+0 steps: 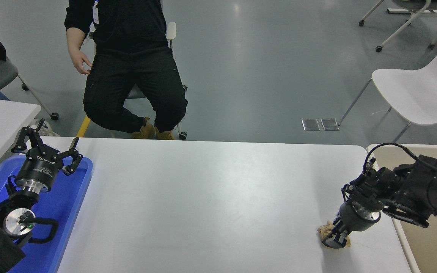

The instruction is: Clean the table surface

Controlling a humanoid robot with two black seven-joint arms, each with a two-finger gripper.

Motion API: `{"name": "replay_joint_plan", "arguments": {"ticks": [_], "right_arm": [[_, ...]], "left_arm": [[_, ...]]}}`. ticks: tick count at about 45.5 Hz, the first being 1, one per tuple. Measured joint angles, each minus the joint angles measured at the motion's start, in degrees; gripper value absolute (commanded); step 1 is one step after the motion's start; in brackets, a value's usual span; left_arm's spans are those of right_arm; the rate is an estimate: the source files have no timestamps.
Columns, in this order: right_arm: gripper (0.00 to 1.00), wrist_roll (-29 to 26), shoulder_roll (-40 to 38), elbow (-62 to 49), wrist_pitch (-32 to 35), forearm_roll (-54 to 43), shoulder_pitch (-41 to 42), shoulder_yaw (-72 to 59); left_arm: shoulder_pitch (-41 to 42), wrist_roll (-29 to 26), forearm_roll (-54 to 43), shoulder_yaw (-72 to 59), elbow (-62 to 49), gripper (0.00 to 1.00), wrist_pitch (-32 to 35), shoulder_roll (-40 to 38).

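Brown crumpled paper (326, 228) is sitting near the right edge of the table surface (211, 204), the right gripper (334, 239) clenching onto it; squeezing firmly before lifting should be keeping it from slipping.

Left arm parked at lower left, its hand (47, 149) pointing away from the camera with fingers spread wide; right arm entering from the right edge, wrist bent steeply downward, its hand (334, 237) pointing at the table with fingers drawn close together.
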Motion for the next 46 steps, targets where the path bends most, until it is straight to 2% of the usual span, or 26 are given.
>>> {"name": "replay_joint_plan", "arguments": {"ticks": [11,21,34,46], "right_arm": [[0.00,0.13,0.00,-2.95,-0.20,1.12,1.05,1.25],[0.00,0.38,0.10,-7.58,-0.47,8.94,2.51,7.84],[0.00,0.41,0.57,-15.90,-0.51,23.95,3.00,18.51],[0.00,-0.05,0.92,-26.63,0.10,43.94,2.65,24.72]], "left_arm": [[0.00,0.00,0.00,0.00,0.00,1.00,0.00,0.00],[0.00,0.00,0.00,0.00,0.00,1.00,0.00,-0.03],[0.00,0.00,0.00,0.00,0.00,1.00,0.00,-0.03],[0.00,0.00,0.00,0.00,0.00,1.00,0.00,-0.02]]}}
